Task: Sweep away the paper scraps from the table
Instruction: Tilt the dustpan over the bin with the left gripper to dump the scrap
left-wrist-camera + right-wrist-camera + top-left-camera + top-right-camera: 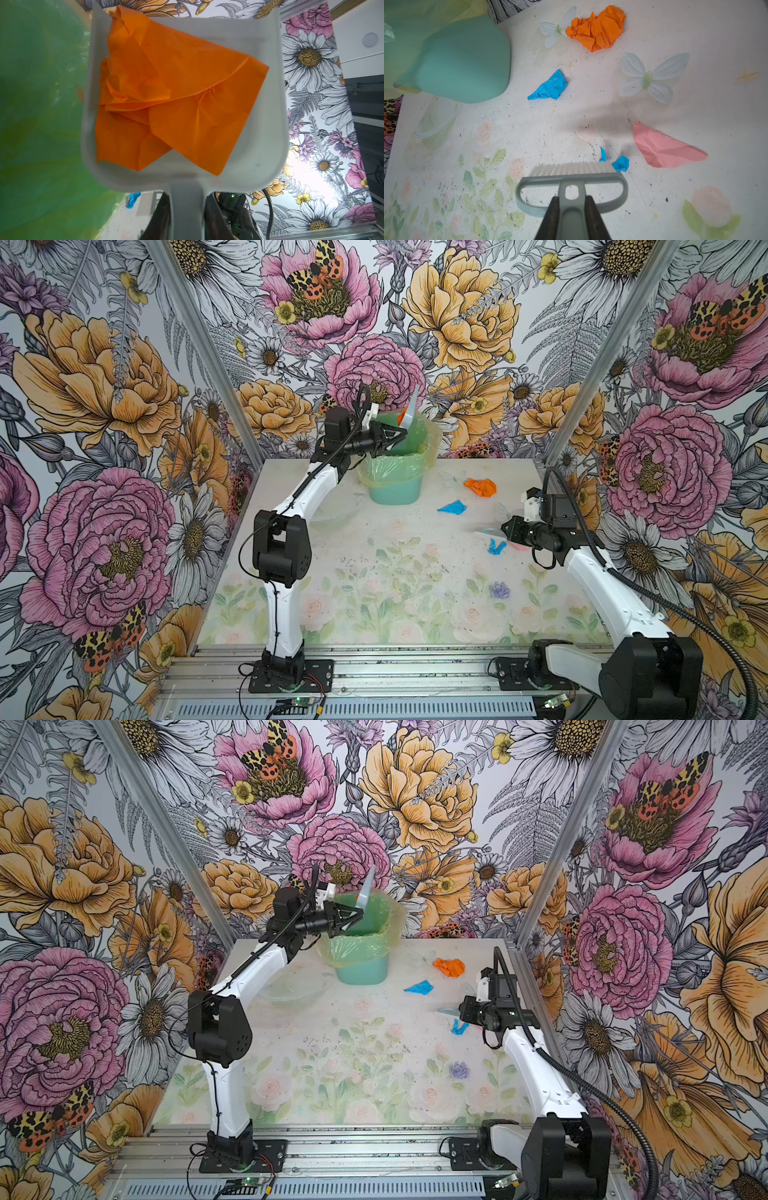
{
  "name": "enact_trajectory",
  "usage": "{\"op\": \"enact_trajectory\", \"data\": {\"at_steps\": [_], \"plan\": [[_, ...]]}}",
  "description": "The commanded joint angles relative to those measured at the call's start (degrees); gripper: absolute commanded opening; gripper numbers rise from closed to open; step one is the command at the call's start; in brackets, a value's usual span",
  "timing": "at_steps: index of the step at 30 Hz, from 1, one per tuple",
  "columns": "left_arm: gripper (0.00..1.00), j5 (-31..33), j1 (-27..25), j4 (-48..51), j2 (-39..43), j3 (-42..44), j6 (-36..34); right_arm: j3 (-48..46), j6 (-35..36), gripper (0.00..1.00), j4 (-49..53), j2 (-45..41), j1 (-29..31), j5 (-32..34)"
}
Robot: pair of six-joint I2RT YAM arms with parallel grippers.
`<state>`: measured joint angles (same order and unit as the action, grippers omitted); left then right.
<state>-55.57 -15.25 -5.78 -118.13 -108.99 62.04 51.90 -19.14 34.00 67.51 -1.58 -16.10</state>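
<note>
Left gripper (397,434): you have it clamped on the handle of the grey-blue plastic dustpan (261,135). The pan stands steeply tilted just beyond the fingertips, over the mouth of the green plastic bin with a yellowish translucent liner (395,489). A flat, creased orange paper sheet (176,93) lies inside the pan, against its floor.

Right gripper (572,199): your fingers are pressed together on the stem of the grey-blue hand brush with white bristles (571,176). It is held low over the whitish rose-printed table (529,124), bristles pointing away from the gripper.

Paper scraps, placed from the right gripper:
- small torn light-blue scrap (620,164): at the end of the bristle row, touching it or very nearly so; I cannot tell which.
- folded pink paper piece (662,149): just beside that scrap, near the brush, flat on the table.
- wrinkled light-blue wad (550,87): ahead of the brush, apart from it.
- crumpled orange wad (598,29): farthest ahead, well apart, near the bin's side of the table.
</note>
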Motion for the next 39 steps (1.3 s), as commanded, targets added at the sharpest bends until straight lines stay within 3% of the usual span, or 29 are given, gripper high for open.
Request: {"op": "enact_trajectory", "data": {"at_steps": [1, 15, 25, 32, 39], "plan": [[0.0, -2.83, 0.05, -9.92, 2.4, 1.48, 6.47, -0.48, -0.66, 0.0, -0.69, -0.95, -0.25, 0.57], [0.0, -2.99, 0.31, -46.04, -3.58, 2.82, 37.12, -0.22, -0.75, 0.0, -0.69, -0.32, -0.1, 0.91], [0.0, -2.7, 0.35, -46.45, -3.59, 3.08, 37.96, 0.08, -0.78, 0.0, -0.69, 0.56, -0.14, 0.9], [0.0, -1.28, 0.56, -54.93, -5.85, 2.86, 46.27, -0.14, -0.8, 0.0, -0.69, 0.87, -0.04, 0.99], [0.0, -0.42, 0.81, -59.15, -7.09, 2.55, 50.09, -0.35, -1.08, 0.0, -0.68, 0.42, -0.03, 1.23]]}}
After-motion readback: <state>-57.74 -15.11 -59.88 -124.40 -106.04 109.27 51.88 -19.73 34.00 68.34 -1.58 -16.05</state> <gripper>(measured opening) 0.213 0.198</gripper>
